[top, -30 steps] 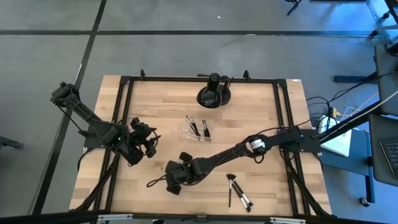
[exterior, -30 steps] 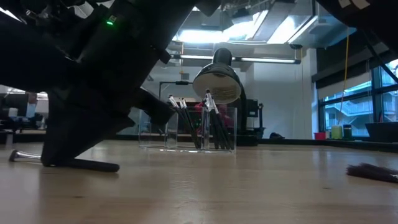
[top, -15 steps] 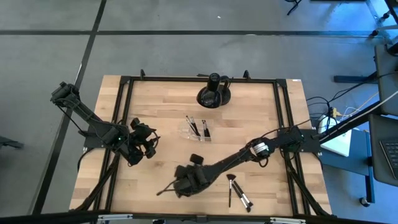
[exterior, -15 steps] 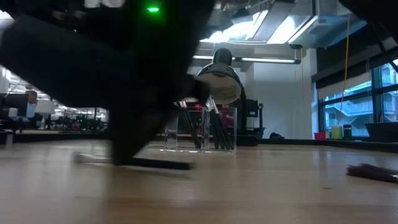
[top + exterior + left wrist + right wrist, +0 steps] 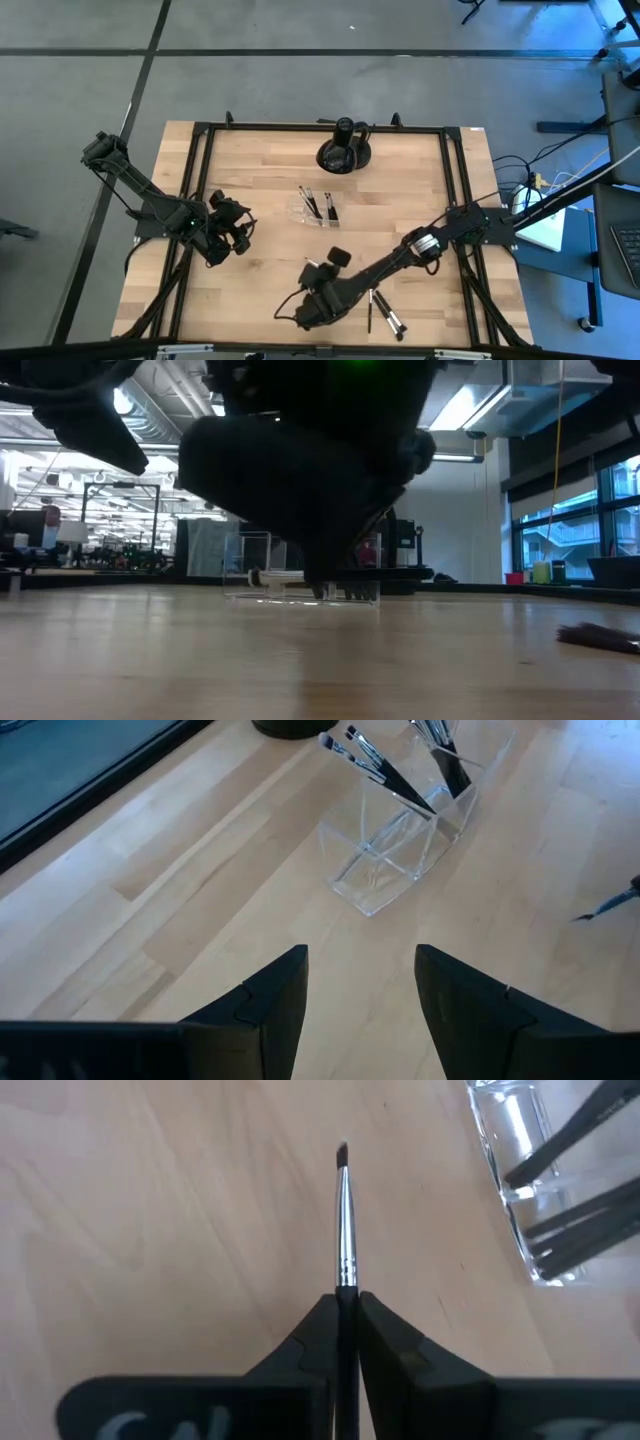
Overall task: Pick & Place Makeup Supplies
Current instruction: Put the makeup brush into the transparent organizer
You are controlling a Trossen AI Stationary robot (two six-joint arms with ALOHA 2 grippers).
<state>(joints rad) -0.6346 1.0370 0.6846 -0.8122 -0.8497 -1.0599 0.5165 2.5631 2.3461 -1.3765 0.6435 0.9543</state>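
My right gripper point(image 5: 307, 312) hangs over the near middle of the table, shut on a thin makeup brush point(image 5: 345, 1230) with a silver ferrule and a small dark tip. The brush sticks out ahead of the fingers. My left gripper point(image 5: 360, 990) waits open at the table's left, holding nothing. A clear organiser tray point(image 5: 318, 208) stands mid-table with several dark brushes leaning in it. Loose brushes point(image 5: 385, 318) lie flat near the front edge, right of my right gripper. My right gripper pinches the brush between its two fingers on the dark handle just behind the silver ferrule point(image 5: 346, 1280). The brush lies along the fingers, its tip point(image 5: 342, 1152) pointing forward past them. In the low view the brush point(image 5: 268, 575) hangs clear of the table.
A large black rounded object point(image 5: 343, 152) stands at the far middle of the table. A black frame point(image 5: 200, 130) runs round the tabletop. Another brush point(image 5: 600, 637) lies on the wood at the right of the low view. Some bare wood shows between tray and front edge.
My right gripper has travelled toward the table's right edge and has risen, turning as it went. The brush, which lay on the table, now hangs lifted clear. The gripper stayed shut on it.
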